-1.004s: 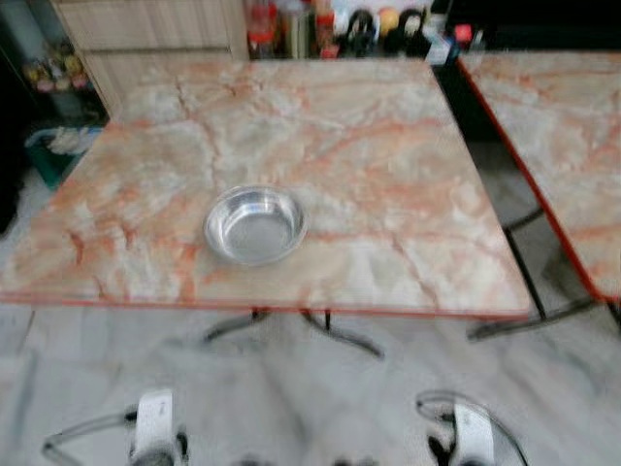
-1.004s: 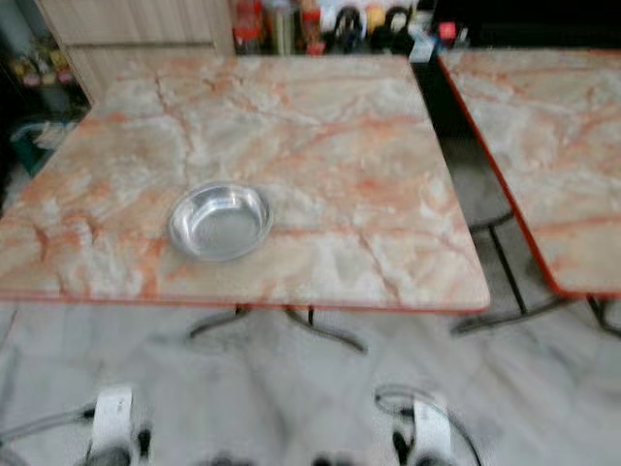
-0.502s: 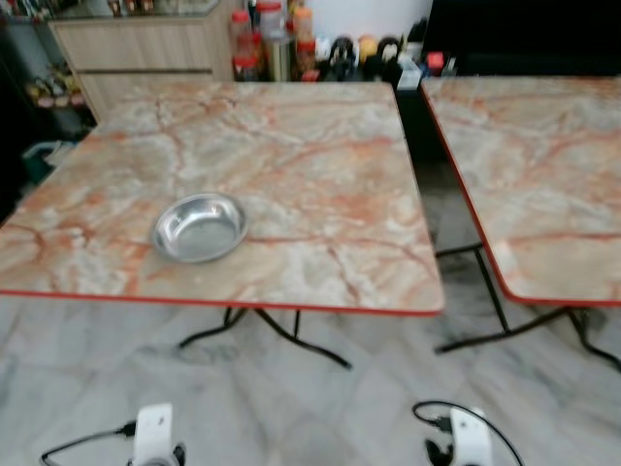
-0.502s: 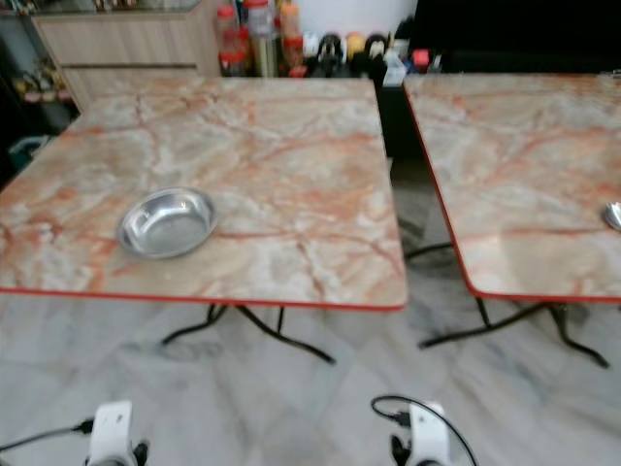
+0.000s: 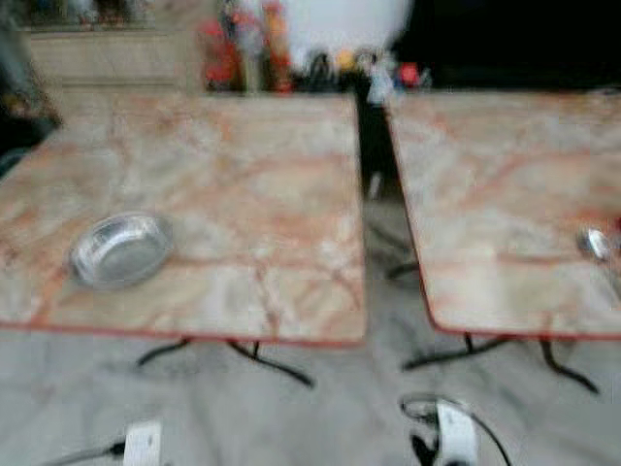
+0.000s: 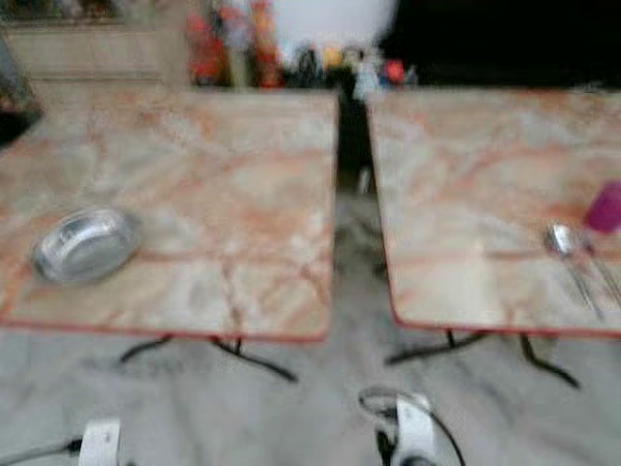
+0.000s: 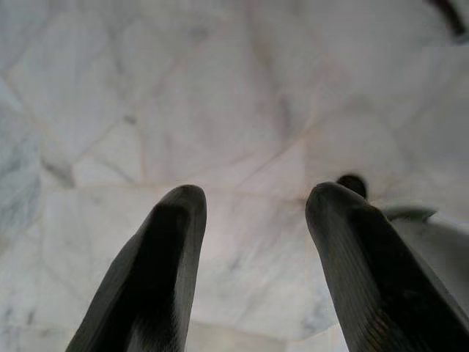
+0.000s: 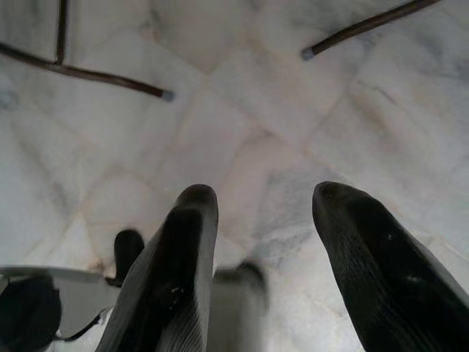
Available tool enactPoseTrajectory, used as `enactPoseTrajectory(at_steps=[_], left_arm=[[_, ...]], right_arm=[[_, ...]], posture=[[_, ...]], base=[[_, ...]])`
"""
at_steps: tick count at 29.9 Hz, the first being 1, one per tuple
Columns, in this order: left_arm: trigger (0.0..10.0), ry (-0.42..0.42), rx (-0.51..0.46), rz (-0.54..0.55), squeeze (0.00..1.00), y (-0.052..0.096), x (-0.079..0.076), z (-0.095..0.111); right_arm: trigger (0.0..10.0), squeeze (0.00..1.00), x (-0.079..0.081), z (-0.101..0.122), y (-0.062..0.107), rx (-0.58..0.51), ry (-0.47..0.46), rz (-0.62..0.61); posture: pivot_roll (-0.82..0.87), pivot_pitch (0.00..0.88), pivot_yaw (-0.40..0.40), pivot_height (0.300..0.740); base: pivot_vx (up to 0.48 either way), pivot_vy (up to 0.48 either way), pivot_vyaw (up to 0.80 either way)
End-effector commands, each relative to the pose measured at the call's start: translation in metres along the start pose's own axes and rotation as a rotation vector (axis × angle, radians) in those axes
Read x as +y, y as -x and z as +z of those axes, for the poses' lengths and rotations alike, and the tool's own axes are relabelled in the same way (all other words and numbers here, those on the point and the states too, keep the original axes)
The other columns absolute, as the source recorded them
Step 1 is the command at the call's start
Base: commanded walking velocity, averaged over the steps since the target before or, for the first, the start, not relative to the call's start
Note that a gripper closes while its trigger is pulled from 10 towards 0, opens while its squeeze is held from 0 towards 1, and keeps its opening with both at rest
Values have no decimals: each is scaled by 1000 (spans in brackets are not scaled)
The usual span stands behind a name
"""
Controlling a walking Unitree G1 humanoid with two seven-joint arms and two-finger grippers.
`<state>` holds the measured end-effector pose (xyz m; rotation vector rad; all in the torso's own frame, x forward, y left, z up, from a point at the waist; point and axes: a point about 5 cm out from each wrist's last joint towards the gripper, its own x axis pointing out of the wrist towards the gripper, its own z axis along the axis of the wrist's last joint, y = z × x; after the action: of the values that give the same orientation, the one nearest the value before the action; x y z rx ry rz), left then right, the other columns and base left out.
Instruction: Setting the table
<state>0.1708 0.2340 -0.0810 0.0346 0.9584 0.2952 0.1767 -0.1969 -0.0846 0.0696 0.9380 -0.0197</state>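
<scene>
Both pincers [image 7: 253, 220] [image 8: 267, 220] agape, empty, over marble floor [image 7: 220, 110]; no legible txt.

We see a metal bowl [image 5: 120, 249] near the left table's [image 5: 262, 175] front edge; on the right table [image 6: 456, 175], a spoon [image 6: 568, 250] beside a purple cup [image 6: 605, 206].
</scene>
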Motion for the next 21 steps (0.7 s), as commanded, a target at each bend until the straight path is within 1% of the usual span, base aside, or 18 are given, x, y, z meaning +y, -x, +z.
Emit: enactPoseTrajectory(at_steps=[1,5,8,11,12,13,21], left_arm=[[10000,-12,-24,-25,0,0,-7,5],[10000,-10,-35,-30,0,-1,-9,8],[10000,-5,-38,-29,0,-1,-9,9],[10000,-5,-38,-28,0,-1,-8,10],[10000,-6,-38,-28,0,-1,-8,10],[10000,-6,-38,-29,0,-1,-9,10],[10000,-20,-42,-33,0,-2,-11,14]], right_arm=[[10000,0,-10,-8,3,25,-9,-31],[10000,0,-11,-8,3,33,-20,-34],[10000,0,-11,-7,3,33,-24,-33],[10000,0,-11,-7,3,34,-18,-34],[10000,0,-11,-6,3,34,-18,-34],[10000,0,-11,-6,3,31,-19,-36],[10000,0,-12,-2,2,18,-28,-43]], posture=[[-3,25,22,740],[-1,48,22,740],[1,74,20,740],[1,74,20,740],[1,74,20,740],[2,98,18,740],[3,132,17,740]], base=[[0,-442,0],[0,-465,0],[0,-480,-783],[0,-480,-788],[0,-480,0],[0,-480,0],[0,-479,0]])
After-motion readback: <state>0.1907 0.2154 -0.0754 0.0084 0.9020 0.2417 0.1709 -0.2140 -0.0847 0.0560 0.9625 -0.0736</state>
